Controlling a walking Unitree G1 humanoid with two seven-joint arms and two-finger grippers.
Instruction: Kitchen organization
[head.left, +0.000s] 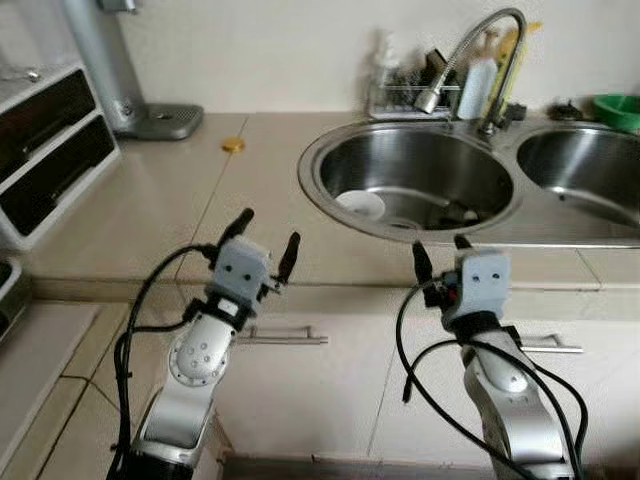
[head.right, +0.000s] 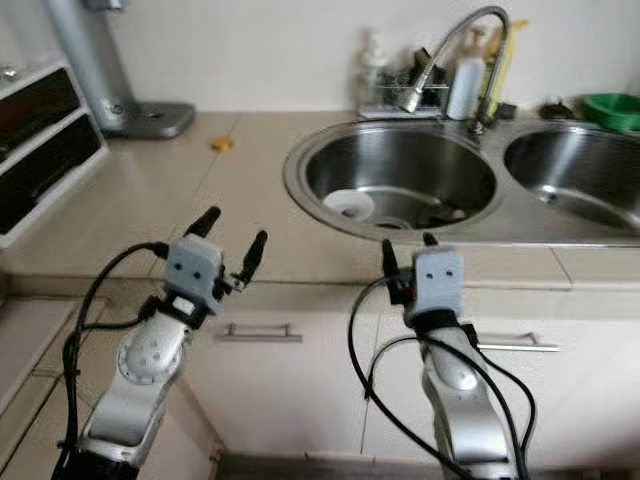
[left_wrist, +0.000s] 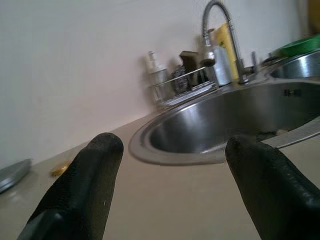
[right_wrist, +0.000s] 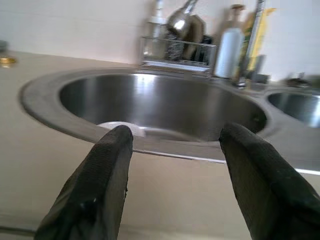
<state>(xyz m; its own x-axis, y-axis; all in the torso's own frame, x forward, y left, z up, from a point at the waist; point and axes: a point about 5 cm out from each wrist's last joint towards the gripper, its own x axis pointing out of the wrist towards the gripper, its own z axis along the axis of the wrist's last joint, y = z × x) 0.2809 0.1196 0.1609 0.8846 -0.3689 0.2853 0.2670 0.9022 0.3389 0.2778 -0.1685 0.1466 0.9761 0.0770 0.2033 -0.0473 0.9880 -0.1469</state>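
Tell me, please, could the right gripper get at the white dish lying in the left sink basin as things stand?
Probably yes. The right gripper hangs open at the counter edge, facing the left basin, and nothing stands between it and the white dish.

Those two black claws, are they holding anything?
No. The left gripper and right gripper are both open and empty, raised before the counter edge.

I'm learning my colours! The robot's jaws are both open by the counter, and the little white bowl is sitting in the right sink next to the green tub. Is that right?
Not quite. The white bowl sits in the left sink, as the left eye view shows. The green tub is behind the right sink. The left gripper and right gripper are open.
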